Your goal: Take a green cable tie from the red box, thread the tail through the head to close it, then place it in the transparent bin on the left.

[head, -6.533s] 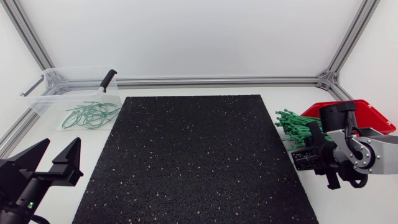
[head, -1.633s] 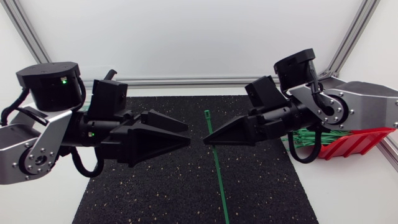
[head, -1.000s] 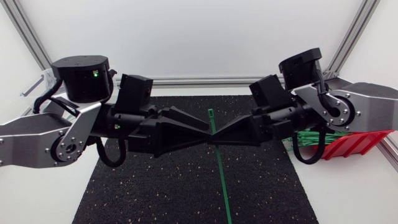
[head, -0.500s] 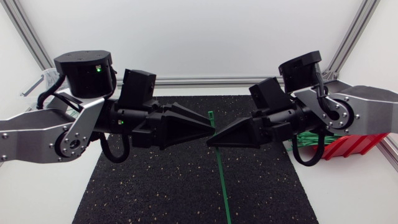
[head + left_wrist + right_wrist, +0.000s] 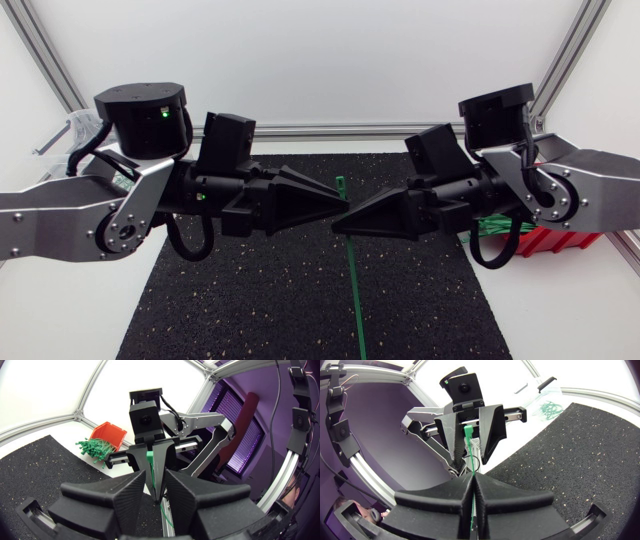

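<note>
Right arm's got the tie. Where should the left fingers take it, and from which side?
Take the tie just under its head, the stub poking out beyond the shut right gripper. Come head-on, opposite that gripper: the open left gripper faces it, a finger on each side.

Mat (image 5: 250, 300): rough black rubbery, pale speckles. Cable tie (image 5: 353, 290): smooth green plastic. Left gripper (image 5: 328, 205), right gripper (image 5: 348, 222): matt black plastic. Arm links: silver-grey satin metal. Red box (image 5: 575, 242), 3 o'clock: glossy plastic. Table (image 5: 60, 325): smooth matt white.
</note>
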